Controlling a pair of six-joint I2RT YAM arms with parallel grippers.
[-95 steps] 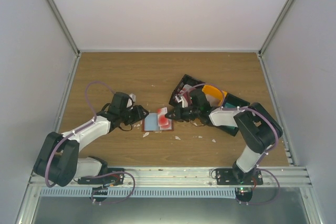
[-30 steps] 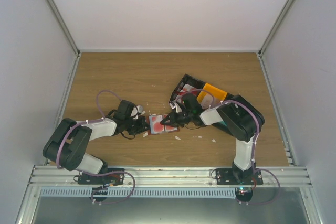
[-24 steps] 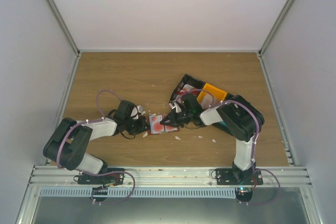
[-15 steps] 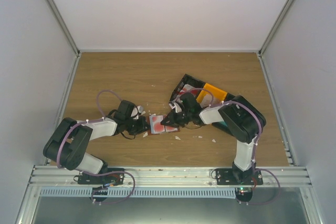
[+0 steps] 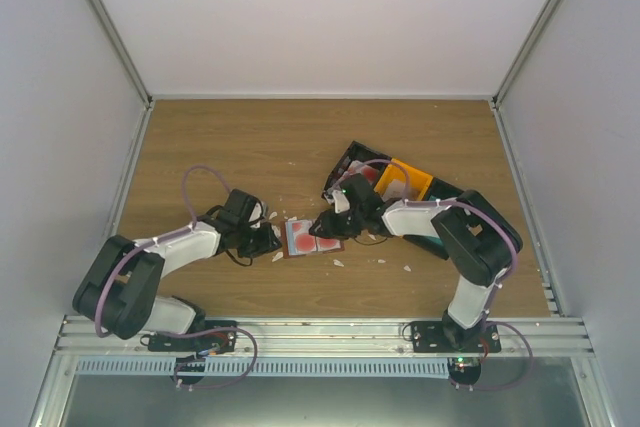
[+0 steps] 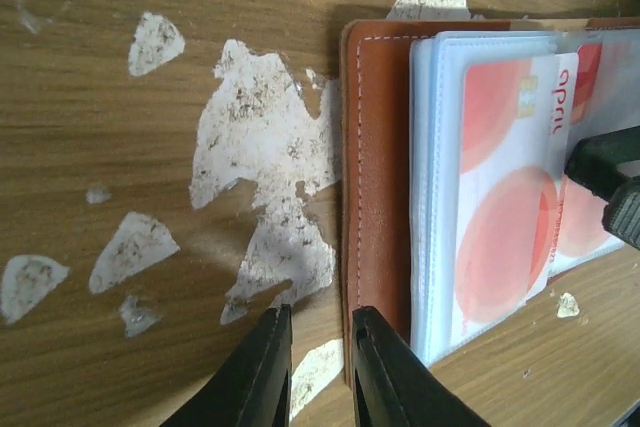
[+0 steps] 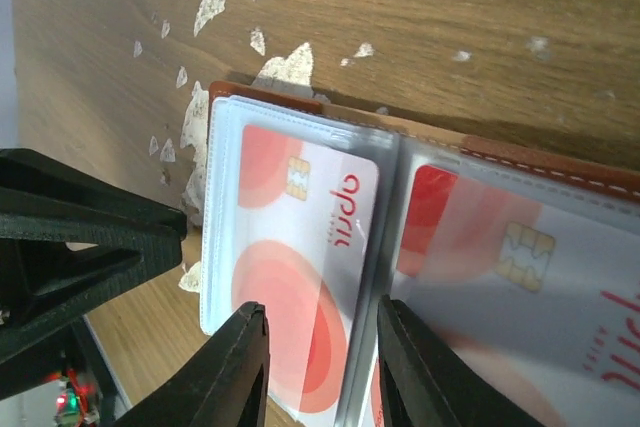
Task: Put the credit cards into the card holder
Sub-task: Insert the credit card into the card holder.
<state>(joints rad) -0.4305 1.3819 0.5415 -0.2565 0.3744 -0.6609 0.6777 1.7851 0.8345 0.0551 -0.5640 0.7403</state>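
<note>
The brown leather card holder lies open on the table, pale pockets up. One red-and-white credit card sits partway in its left clear pocket. A second red-and-white card is in the right pocket. My left gripper has its jaws a narrow gap apart, empty, with one finger over the holder's left leather edge. My right gripper is open, low over the left card near the fold, holding nothing.
A black bin and an orange bin lie behind the right arm, with something pale in the orange one. Small white scraps are scattered on the wood around the holder. Grey walls enclose the table.
The card that my right gripper held over the holder 3.2 s ago now lies in the left pocket. In the last second both arms shifted slightly; the holder stayed put.
</note>
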